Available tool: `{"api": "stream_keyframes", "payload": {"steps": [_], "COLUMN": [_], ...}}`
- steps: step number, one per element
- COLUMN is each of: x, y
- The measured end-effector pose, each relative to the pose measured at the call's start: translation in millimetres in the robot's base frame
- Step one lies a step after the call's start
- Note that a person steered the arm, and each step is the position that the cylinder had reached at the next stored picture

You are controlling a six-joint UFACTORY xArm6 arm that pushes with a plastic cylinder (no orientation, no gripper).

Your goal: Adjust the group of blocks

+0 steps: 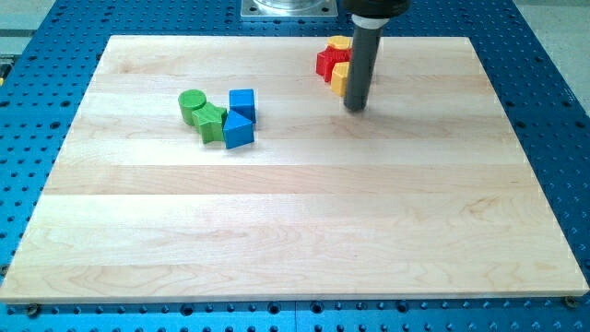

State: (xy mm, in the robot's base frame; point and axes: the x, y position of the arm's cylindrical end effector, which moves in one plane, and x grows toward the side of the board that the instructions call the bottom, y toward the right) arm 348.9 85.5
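My tip (pixel 356 108) rests on the board near the view's top, right of centre. It stands just right of and below a small cluster: a red block (pixel 327 63), a yellow block (pixel 339 43) above it and another yellow block (pixel 340 79) below it, partly hidden by the rod. A second group lies at the view's upper left: a green cylinder (pixel 192 104), a green star-like block (pixel 212 122), a blue cube (pixel 241 101) and a blue wedge-shaped block (pixel 237 131), all touching or nearly so. The tip is well to the right of this group.
The wooden board (pixel 295 231) lies on a blue perforated table (pixel 553 83). The arm's grey base (pixel 288 8) sits at the view's top edge.
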Motion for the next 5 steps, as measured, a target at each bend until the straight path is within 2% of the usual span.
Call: {"api": "stream_keyframes", "payload": {"steps": [1,2,3,4,5], "x": [0.0,-19.7,-10.0,39.6,56.6], "y": [-20.4,-89.3,-110.3,-132.6,-134.4]}}
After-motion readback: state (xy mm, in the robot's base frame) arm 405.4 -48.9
